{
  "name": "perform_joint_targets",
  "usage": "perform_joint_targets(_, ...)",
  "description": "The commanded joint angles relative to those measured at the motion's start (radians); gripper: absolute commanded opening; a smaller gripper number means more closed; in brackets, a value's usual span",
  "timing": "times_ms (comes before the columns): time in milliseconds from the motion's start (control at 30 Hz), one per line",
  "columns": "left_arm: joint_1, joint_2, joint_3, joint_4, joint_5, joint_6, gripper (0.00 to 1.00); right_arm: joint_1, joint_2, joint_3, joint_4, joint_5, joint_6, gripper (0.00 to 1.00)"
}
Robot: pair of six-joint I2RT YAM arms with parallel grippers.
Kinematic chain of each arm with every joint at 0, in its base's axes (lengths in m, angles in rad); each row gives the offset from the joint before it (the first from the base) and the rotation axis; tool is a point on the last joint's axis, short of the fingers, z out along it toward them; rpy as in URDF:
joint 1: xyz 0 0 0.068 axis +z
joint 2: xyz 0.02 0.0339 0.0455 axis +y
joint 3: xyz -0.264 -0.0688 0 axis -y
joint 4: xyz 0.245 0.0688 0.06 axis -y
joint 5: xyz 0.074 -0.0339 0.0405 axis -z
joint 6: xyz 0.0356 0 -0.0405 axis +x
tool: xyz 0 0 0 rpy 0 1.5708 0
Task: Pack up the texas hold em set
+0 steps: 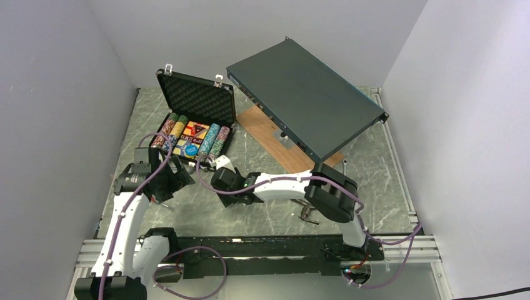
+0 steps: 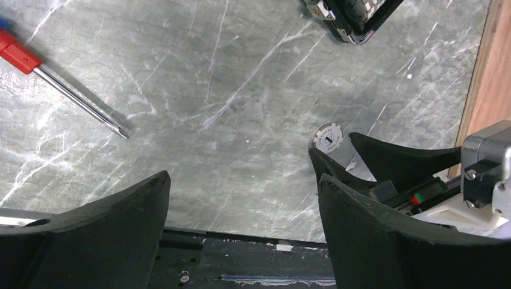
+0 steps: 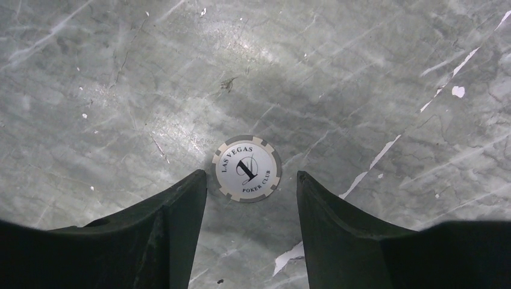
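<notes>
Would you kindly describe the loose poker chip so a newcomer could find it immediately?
Start at the open black case, then come nearer onto the marble table. The chip lies alone, between the open fingers of the right gripper: white, grey-notched, marked 1.

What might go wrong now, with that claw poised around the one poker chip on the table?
1. The chip lies flat on the smooth stone table, so the open right gripper may push or flick it away instead of lifting it.
2. The left gripper, also open, sits very close to the right one; they might bump on the way to the case.
</notes>
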Motion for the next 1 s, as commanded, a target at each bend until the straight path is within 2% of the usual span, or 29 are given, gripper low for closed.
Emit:
perform_joint_targets(0,0.000,-0.024,0.000,0.015,-0.014,-0.019,0.93,-0.003,0.032,0.026,0.002,-0.015,0.003,0.58)
perform_joint_targets(467,0.000,0.007,0.010,0.010,0.023,0.005,0.94,0.003,0.095,0.077,-0.074,-0.020,-0.018,0.55)
perform_joint_targets(600,0.000,0.001,0.011,0.015,0.052,0.016,0.94,0.001,0.083,0.047,-0.060,-0.033,-0.005,0.51)
perform_joint_targets(967,0.000,-0.016,0.002,-0.008,0.052,0.000,0.94,0.006,0.032,-0.020,-0.065,-0.026,-0.038,0.54)
